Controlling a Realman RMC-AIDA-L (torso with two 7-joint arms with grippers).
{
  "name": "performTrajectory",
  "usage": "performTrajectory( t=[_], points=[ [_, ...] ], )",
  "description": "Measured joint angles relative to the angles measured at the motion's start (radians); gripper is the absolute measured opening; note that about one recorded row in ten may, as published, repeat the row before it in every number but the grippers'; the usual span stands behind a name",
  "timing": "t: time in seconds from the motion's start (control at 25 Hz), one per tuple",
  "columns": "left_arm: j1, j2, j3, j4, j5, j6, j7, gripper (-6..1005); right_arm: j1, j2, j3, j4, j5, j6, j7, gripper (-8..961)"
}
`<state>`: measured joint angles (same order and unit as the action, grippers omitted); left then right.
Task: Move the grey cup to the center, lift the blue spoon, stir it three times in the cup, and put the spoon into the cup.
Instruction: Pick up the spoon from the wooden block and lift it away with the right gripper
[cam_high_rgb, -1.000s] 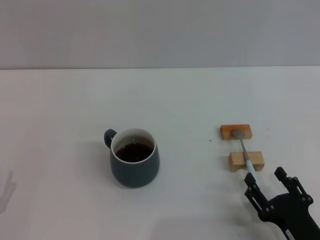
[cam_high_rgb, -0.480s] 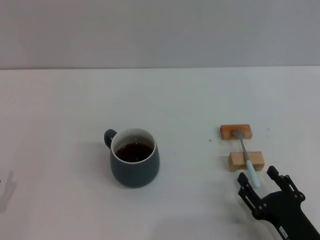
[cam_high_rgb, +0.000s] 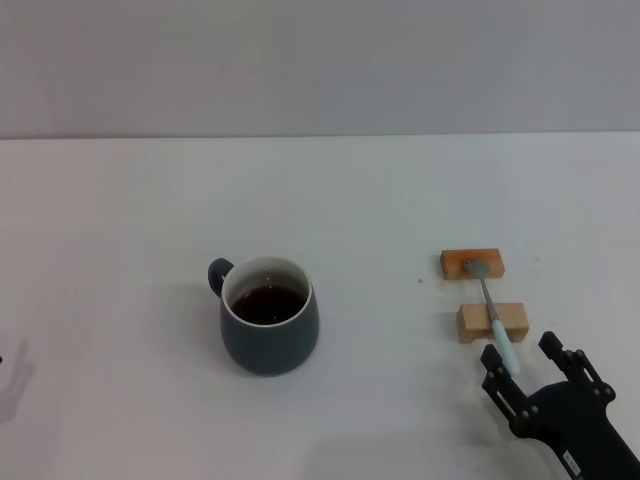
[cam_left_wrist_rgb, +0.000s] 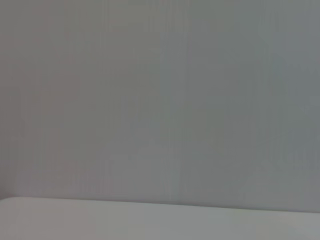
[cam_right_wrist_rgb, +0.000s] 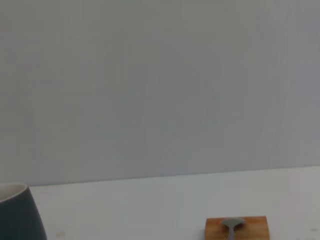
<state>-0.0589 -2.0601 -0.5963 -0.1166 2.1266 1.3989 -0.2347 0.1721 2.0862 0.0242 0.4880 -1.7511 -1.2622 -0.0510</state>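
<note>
Spreading across the whole head view, a plain white table (cam_high_rgb: 380, 190) runs back to a flat pale grey wall (cam_high_rgb: 320, 60), the two meeting in a straight horizontal line at the far side. The tabletop is matte and bare of pattern, with only a few faint specks near the right-hand items and a soft shadow at its near left edge.

The grey cup (cam_high_rgb: 269, 316) stands upright a little left of the middle, its small loop handle turned to the far left, its white inside holding dark brown liquid. Well apart to its right, two tan wooden blocks lie one behind the other: the far block (cam_high_rgb: 471, 264) darker and more orange, the near block (cam_high_rgb: 491, 322) paler. The blue spoon (cam_high_rgb: 490, 312) bridges them, its metal bowl resting on the far block, its stem crossing the near block, and its pale blue handle jutting toward the near edge.

The right gripper (cam_high_rgb: 527, 364) sits at the near right corner, black, its two fingers spread apart on either side of the tip of the spoon's handle, not closed on it. The left gripper is out of sight.

From the right wrist view, the same wall fills most of the picture above a strip of table, with the cup's rim (cam_right_wrist_rgb: 15, 212) and the far block carrying the spoon's bowl (cam_right_wrist_rgb: 232, 224) showing low down.
</note>
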Motion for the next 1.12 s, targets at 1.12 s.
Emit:
performTrajectory(
  t=[1.12],
  points=[
    [0.002,0.000,-0.007,0.000,-0.002,0.005,0.000,865,0.012,0.004,0.002,0.002,0.012,0.026,0.008,746]
  ],
)
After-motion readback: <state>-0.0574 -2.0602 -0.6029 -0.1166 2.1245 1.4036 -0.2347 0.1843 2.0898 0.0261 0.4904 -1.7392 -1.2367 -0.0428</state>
